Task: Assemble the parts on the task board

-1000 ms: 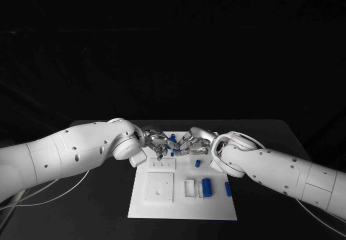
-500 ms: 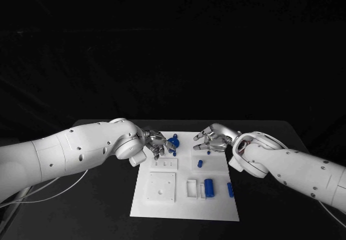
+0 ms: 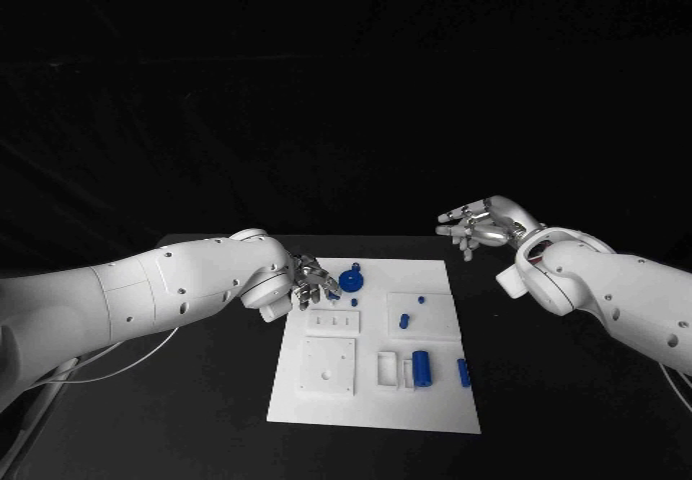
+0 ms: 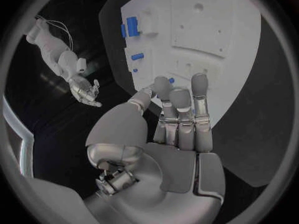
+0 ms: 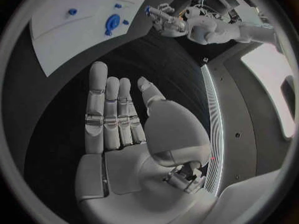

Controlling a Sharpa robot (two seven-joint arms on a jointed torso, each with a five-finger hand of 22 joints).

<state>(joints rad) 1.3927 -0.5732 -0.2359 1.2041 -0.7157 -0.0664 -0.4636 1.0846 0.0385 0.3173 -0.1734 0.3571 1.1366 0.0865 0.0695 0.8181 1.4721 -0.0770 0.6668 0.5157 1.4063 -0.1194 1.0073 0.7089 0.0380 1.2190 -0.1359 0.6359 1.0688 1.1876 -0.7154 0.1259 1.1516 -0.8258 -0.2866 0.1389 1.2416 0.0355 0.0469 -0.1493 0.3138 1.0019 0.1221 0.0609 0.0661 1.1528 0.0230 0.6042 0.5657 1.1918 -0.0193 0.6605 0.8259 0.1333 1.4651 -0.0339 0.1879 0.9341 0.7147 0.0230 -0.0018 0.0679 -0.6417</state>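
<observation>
The white board (image 3: 378, 400) lies flat in the middle of the black surface (image 3: 548, 400), blue parts (image 3: 420, 369) scattered on it. The left robot hand (image 3: 313, 282) hovers over the board's far left corner, fingers curled, most likely holding a small part. The right robot hand (image 3: 477, 224) is raised off the board's far right, fingers spread, empty.

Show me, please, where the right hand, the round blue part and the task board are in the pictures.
right hand (image 3: 476, 222), head view, on the palm.
round blue part (image 3: 353, 279), head view, on its disc.
task board (image 3: 372, 405), head view, on its bare near edge.
</observation>
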